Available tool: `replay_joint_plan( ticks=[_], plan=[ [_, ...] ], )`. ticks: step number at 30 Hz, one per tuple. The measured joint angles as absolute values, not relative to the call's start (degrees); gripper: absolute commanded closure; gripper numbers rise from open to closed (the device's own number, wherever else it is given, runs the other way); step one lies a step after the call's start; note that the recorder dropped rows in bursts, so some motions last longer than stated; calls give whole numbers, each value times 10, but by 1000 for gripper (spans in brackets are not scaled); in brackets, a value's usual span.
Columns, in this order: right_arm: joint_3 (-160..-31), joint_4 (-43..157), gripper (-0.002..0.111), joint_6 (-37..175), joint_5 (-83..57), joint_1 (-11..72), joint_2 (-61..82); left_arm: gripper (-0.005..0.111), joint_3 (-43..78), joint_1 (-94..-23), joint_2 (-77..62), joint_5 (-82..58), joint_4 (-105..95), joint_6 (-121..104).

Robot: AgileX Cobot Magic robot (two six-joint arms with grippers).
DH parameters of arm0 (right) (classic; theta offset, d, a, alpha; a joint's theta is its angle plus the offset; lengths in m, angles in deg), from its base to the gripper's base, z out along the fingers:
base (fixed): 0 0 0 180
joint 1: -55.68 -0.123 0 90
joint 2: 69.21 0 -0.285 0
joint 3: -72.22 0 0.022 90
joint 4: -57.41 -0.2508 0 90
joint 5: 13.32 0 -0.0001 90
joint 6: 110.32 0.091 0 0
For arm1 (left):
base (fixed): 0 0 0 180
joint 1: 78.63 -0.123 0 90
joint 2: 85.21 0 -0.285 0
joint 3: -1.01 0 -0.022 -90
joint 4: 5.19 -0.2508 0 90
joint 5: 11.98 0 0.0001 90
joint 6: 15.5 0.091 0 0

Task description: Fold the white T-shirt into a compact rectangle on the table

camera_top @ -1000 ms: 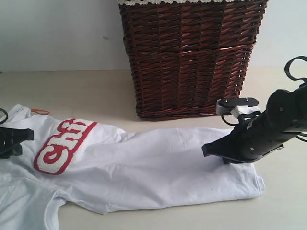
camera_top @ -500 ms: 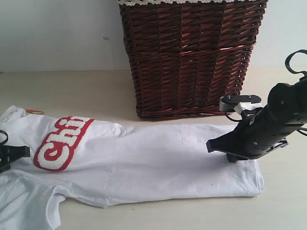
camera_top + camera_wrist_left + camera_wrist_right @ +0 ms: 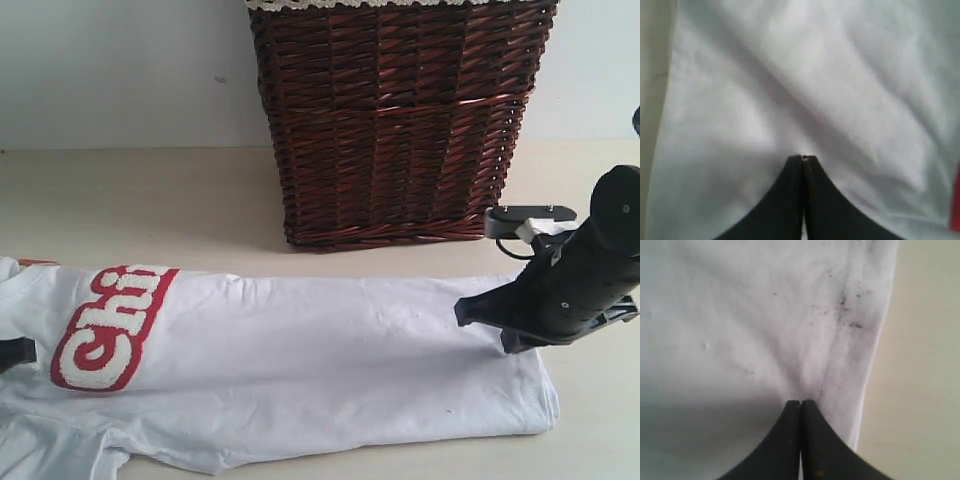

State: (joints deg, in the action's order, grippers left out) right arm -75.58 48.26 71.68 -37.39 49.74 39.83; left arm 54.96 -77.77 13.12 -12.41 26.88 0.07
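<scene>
The white T-shirt (image 3: 320,360) looks light, limp, crease-prone — best held at edges; left gripper (image 3: 802,159) and right gripper (image 3: 800,402) both clamp its cloth — right one at the frame's right-hand hem

My right arm (image 3: 575,280) slants down low, right gripper (image 3: 800,402) pinched tight on the white T-shirt (image 3: 330,350). Left gripper (image 3: 802,158) is clamped on it too, barely showing at the exterior view's left edge.

Matt cloth T-shirt (image 3: 330,360); rough, seemingly wicker basket (image 3: 400,120).
</scene>
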Motion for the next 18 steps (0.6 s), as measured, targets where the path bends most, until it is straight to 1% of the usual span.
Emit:
replay_joint_plan(
  ticks=[6,12,18],
  plan=[
    [-756,434,108,678,-333,497,354,107,500,-767,45,-96,272,-16],
    [-756,317,108,567,-320,497,357,107,439,-741,61,-76,268,-10],
    [-756,287,108,534,-301,497,368,107,431,-743,88,-56,255,-10]
  ],
)
